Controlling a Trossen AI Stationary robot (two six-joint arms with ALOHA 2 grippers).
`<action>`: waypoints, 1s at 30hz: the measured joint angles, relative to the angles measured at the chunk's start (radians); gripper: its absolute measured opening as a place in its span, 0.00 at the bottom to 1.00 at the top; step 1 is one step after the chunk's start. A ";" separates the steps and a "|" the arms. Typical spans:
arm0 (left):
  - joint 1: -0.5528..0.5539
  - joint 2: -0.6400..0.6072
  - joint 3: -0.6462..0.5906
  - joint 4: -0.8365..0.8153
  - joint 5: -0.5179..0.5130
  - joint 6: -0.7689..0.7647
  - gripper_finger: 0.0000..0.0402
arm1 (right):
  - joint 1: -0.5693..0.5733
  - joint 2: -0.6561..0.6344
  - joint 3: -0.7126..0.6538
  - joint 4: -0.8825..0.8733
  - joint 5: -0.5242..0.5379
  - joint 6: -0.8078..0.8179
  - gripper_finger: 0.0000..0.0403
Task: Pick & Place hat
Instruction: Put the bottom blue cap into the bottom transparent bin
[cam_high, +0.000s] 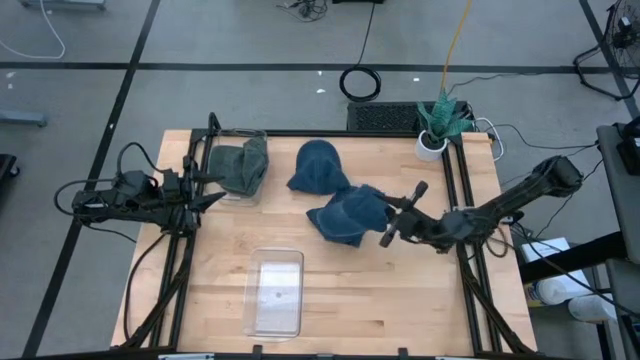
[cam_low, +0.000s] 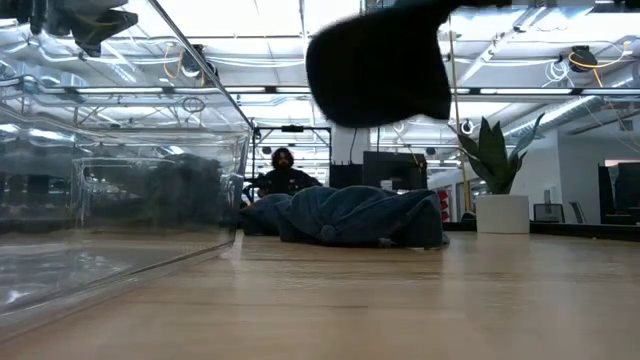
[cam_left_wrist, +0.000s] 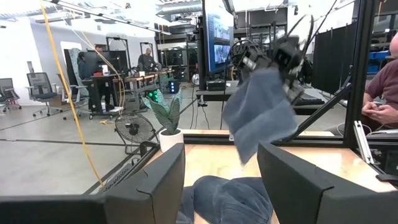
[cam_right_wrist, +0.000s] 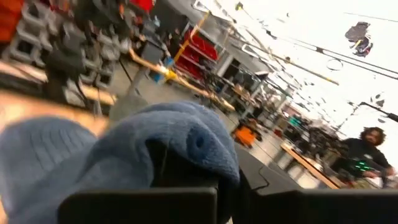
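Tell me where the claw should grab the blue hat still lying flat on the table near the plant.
Pinch the raised crown of the blue hat from straight above. It lies slumped and soft, with no rigid edge showing, so a fold at the top is the surest hold. The right claw already holds another hat beside it.

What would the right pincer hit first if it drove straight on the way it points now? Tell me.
Probably the left pincer. The right pincer, shut on a lifted blue hat, points straight across toward it. Heights are hard to judge from above, so it might pass over.
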 joint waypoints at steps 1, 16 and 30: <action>0.000 0.000 0.000 -0.001 0.000 0.000 0.52 | 0.013 -0.005 0.033 -0.035 0.000 0.007 0.00; 0.000 0.000 0.000 0.069 -0.019 0.043 0.52 | -0.080 0.150 0.673 -1.432 -0.299 0.887 0.00; 0.000 0.000 0.000 0.250 0.101 -0.179 0.52 | -0.198 0.323 0.699 -1.324 -0.006 0.706 0.00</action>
